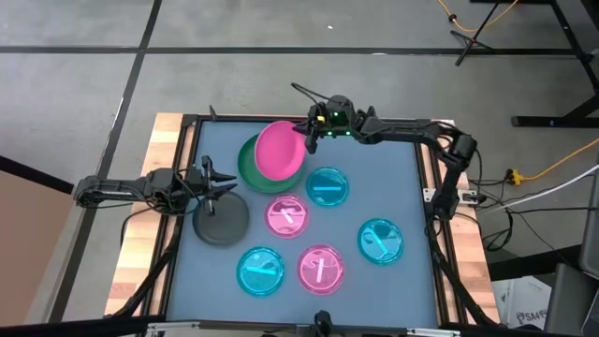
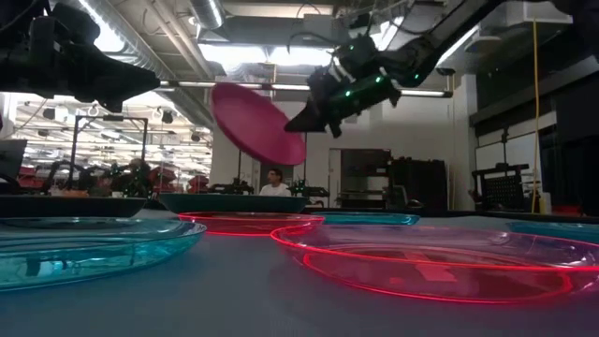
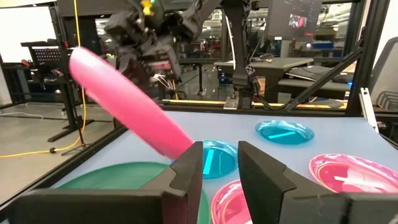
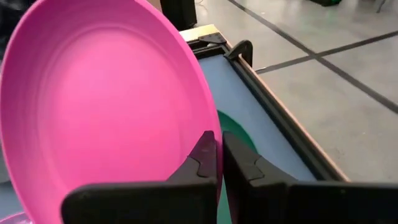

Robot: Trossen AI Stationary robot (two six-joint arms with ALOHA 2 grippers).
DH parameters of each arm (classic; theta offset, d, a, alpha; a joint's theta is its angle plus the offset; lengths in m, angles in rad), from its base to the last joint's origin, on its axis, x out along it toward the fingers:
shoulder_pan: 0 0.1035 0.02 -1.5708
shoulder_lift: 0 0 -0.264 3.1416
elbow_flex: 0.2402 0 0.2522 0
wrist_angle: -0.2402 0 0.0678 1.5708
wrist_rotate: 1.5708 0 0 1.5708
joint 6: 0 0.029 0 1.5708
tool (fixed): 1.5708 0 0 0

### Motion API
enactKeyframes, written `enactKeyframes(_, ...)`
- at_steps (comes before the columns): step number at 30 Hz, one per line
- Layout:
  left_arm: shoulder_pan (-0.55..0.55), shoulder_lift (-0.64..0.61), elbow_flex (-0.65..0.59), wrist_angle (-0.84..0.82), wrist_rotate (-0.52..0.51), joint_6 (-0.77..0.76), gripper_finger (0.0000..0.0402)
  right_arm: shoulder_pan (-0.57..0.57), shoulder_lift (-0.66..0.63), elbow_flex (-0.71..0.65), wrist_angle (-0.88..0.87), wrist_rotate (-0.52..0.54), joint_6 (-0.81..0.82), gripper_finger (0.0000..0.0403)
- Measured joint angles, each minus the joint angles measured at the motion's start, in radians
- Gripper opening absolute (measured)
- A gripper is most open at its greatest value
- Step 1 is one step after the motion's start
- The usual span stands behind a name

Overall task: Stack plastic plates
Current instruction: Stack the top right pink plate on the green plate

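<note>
Overhead, I see the right gripper (image 1: 310,132) jaws pinching the solid pink round plastic plate (image 1: 279,151), hiding most of the larger dark green plate (image 1: 245,167); left gripper (image 1: 221,184) jaws spread.

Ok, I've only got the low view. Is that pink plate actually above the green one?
Observer: Yes. From above, the pink plate hangs tilted, overlapping the green plate.
Operator: Is the grip solid?
Observer: The right wrist view shows the right gripper shut on its rim.
Operator: And the left arm?
Observer: The left gripper is open and empty, by the grey plate.
</note>
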Motion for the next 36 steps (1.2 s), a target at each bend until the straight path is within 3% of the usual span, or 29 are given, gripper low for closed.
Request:
enactKeyframes(13,0.0,0.0,0.0,0.0,0.0,-0.001,0.0094,0.0,0.202,0.156,-0.048,-0.027,0.001,0.0)
enactKeyframes(24,0.0,0.0,0.0,0.0,0.0,-0.001,0.0094,-0.001,0.212,0.16,-0.132,0.052,-0.043,0.0)
enactKeyframes(36,0.0,0.0,0.0,0.0,0.0,-0.001,0.0094,0.0,0.212,0.16,-0.148,0.06,-0.057,0.0)
